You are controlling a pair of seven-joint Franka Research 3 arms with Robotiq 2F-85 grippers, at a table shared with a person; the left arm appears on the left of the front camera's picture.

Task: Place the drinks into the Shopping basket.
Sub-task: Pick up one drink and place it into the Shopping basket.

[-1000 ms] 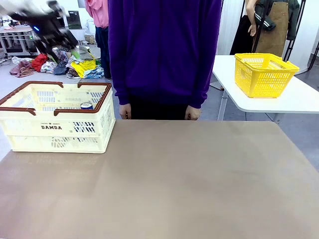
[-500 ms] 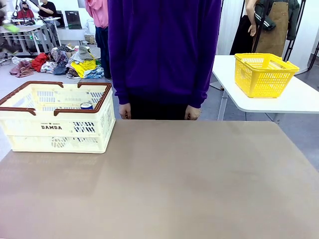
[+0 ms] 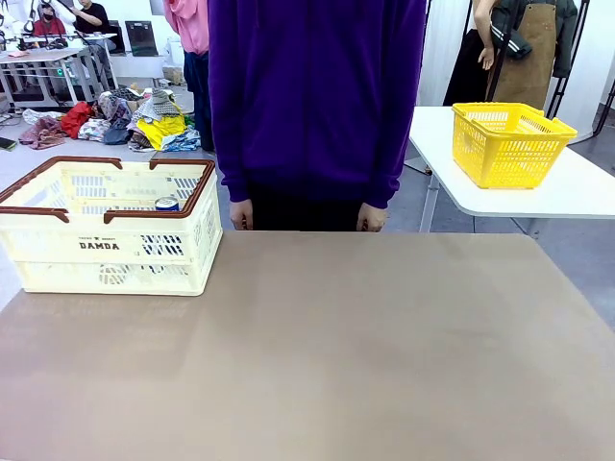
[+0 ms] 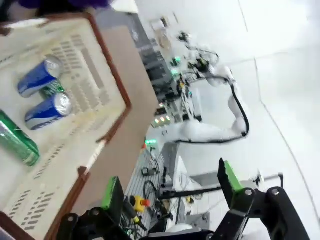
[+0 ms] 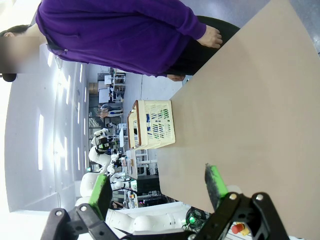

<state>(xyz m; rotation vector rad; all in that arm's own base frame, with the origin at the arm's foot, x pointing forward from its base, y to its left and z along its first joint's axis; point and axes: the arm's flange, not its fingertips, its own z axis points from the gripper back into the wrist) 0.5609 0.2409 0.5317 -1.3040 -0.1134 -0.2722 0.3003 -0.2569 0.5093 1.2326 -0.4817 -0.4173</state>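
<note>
- Drinks: two blue cans [image 4: 42, 95] and a green can [image 4: 17, 140] lie on the floor of the Shopping basket [image 3: 106, 235], at the left of the counter [image 3: 317, 355]; a second green can peeks from under the blue ones.
- Change: a second ago the left arm hung above the basket; it has since lifted out of the front view. Reads as a drop completed and a retreat.
- No drinks left on the counter; task looks near done.
- Left gripper [image 4: 167, 187]: jaws wide apart, holding nothing, off the basket's rim.
- Right gripper [image 5: 157, 187]: jaws spread, empty, above bare counter.
- Person [image 3: 317, 96] stands at far edge, hands at the counter's lip.
</note>
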